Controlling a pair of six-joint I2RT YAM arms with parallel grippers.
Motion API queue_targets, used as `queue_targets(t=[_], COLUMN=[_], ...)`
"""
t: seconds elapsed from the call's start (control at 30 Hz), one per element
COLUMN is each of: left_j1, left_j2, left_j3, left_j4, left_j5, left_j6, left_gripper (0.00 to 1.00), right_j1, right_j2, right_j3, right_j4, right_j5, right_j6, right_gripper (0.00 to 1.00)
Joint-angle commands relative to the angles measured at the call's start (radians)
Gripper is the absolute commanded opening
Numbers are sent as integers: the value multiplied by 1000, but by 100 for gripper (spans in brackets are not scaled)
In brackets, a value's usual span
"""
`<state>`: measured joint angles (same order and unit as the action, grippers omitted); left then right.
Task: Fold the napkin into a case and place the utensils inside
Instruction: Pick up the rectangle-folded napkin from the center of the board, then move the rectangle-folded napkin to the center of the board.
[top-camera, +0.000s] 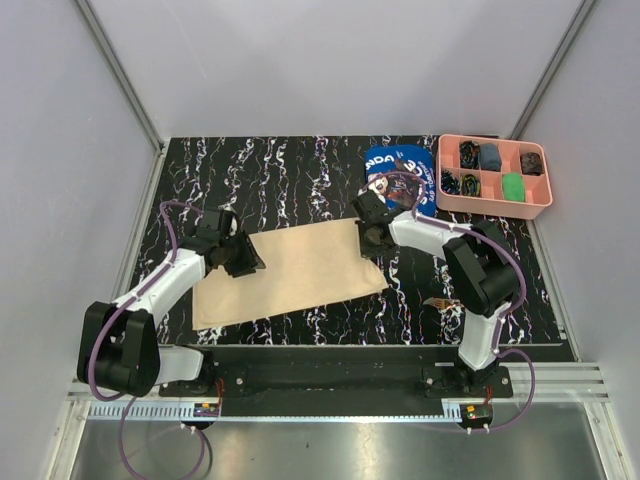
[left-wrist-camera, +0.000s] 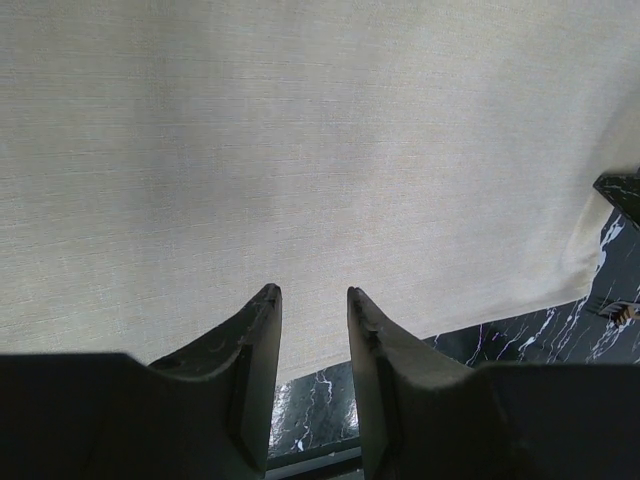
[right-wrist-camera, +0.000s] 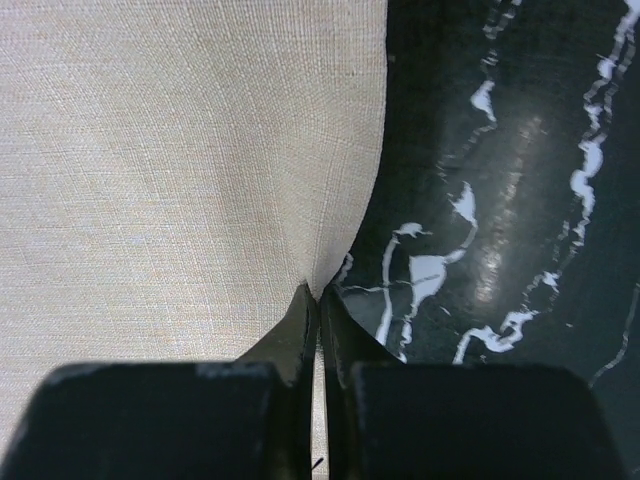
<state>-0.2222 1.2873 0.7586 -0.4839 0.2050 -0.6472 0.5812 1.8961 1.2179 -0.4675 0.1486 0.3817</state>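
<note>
The napkin (top-camera: 295, 275) lies flat on the surface (top-camera: 250, 165), well left of the pink tray (top-camera: 492, 205) and nearer the arm bases. Its long axis runs left to right, with the right end slanting slightly toward the tray. My right tool (right-wrist-camera: 320, 300) is clamped on the very edge of the tray-side end. My left tool (left-wrist-camera: 313, 300) stands apart over the end farthest from the tray. I judge that the thin pinch may slip, or a one-sided lift may skew the fold.

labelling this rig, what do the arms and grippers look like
The left arm and right arm are white links with bulky black joints, each trailed by a purple cable. The left gripper and right gripper have matte black tapered fingers.
</note>
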Motion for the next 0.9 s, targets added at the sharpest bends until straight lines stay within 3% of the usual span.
queue_targets(t=[0.0,0.23,0.5,0.63,0.73,0.77,0.87], left_j1=[1,12,11,11,4,-2,-17], left_j2=[-23,6,86,73,57,56,26], left_j3=[36,62,79,56,44,42,2], left_j4=[-15,-10,4,-19,-125,-186,-234], left_j5=[-67,-70,-39,-67,-134,-157,-202], left_j6=[-3,-6,4,-2,-48,-69,-97], left_gripper=[36,34,33,40,46,46,39], right_j1=[-40,-78,-152,-173,-175,-175,-175], right_j2=[-81,-233,-321,-293,-243,-232,-261], right_j3=[-83,-35,-110,-124,-113,-115,-133], right_j4=[-72,-181,-200,-189,-217,-223,-255], right_j5=[107,134,131,63,58,60,78], right_j6=[-24,-63,-58,-30,20,31,89], right_gripper=[0,0,0,1,42,61,86])
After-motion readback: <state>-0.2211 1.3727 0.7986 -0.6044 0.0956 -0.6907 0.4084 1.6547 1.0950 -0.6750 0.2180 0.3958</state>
